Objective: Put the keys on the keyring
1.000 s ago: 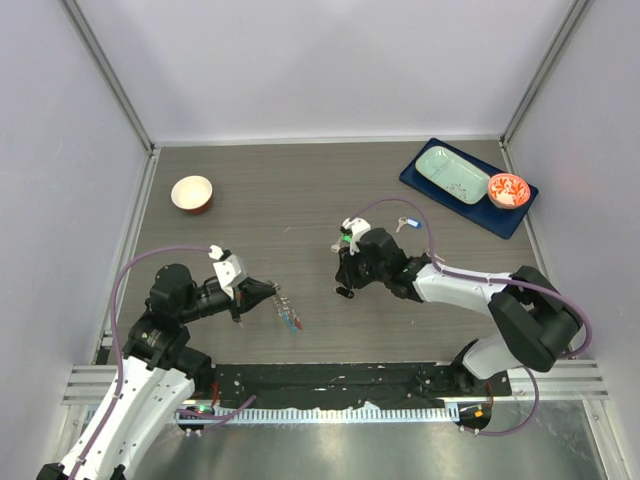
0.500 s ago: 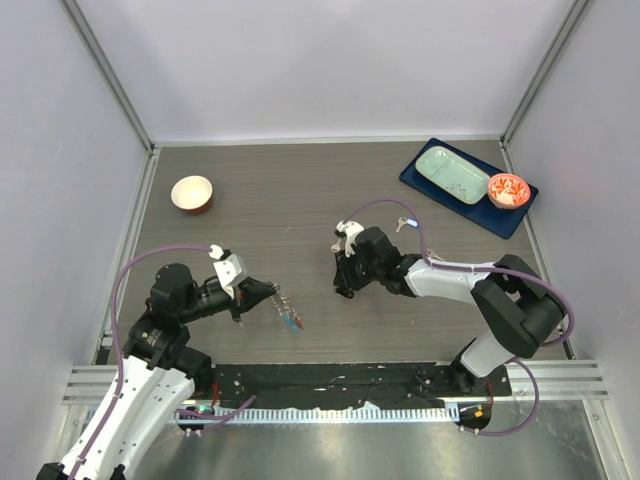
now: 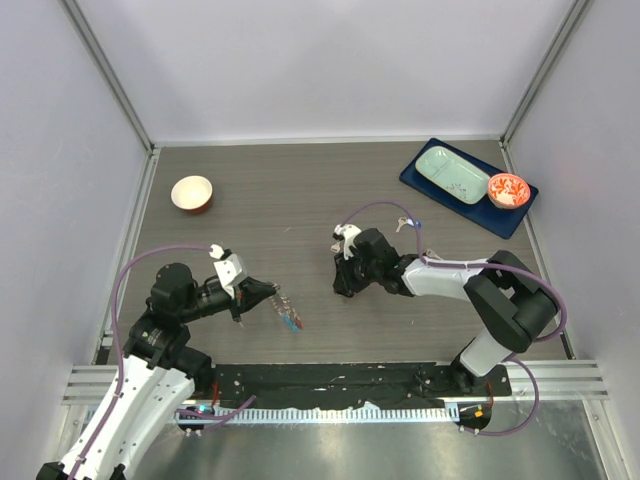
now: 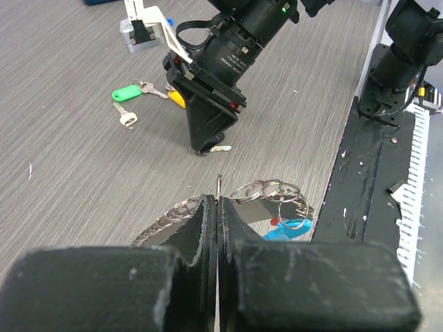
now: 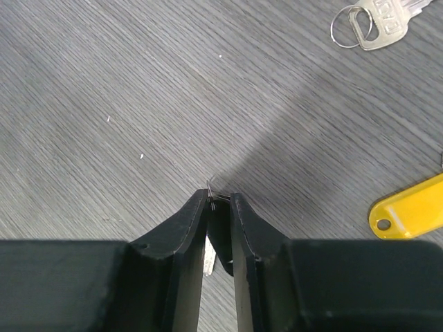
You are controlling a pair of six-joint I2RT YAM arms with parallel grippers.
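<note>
My left gripper (image 3: 272, 296) (image 4: 218, 199) is shut on a thin wire ring of the keyring (image 4: 271, 191). The keyring's split rings, grey chain (image 4: 165, 218), blue strap (image 4: 289, 227) and red tag hang just past the fingers; it also shows in the top view (image 3: 288, 316). My right gripper (image 3: 343, 290) (image 5: 220, 200) points down at the table, closing on a black-headed key (image 5: 220, 238) with a small wire ring at the tips. A silver key (image 5: 379, 25) and a yellow tag (image 5: 408, 214) lie near it. A green-tagged key (image 4: 126, 92) and a plain key (image 4: 125, 117) lie behind.
A white bowl (image 3: 192, 192) stands at the far left. A blue tray (image 3: 425, 185) at the far right holds a mint dish (image 3: 452, 173) and a small red-patterned bowl (image 3: 507, 189). The black base rail (image 3: 330, 382) runs along the near edge.
The right arm's forearm and wrist have shifted slightly left while its fingertips stay at the same spot on the table. The left arm and keyring have not moved.
</note>
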